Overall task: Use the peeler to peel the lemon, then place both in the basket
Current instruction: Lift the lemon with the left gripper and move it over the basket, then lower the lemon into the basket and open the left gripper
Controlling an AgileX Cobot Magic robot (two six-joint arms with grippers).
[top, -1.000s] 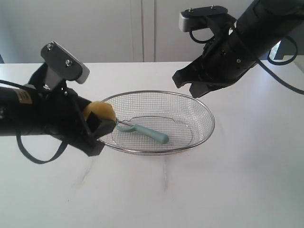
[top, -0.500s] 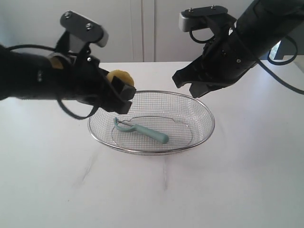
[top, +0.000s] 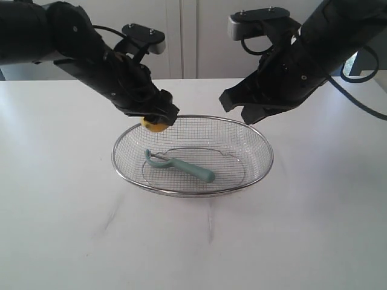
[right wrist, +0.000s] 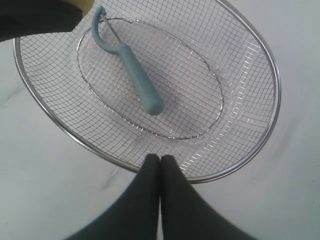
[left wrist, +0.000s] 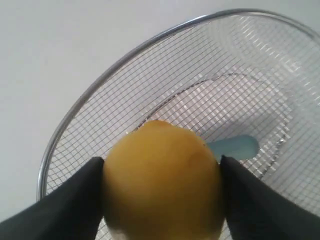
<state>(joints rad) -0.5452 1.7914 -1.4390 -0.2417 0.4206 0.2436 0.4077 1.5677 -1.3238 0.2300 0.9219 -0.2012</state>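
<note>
Frontal exterior, 2 wrist views over basket [top: 249, 142]

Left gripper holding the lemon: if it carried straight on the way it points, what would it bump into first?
Probably the basket, its mesh just inside the rim, lemon first; the peeler lies further in. Depth is unclear.

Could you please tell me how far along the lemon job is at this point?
Done: the peeler already lies inside the basket. In hand: the left gripper is shut on the lemon, holding it over the basket's rim. The right gripper hangs shut and empty near the basket. Left: releasing the lemon into the basket. Whether the lemon is peeled, I cannot tell.
</note>
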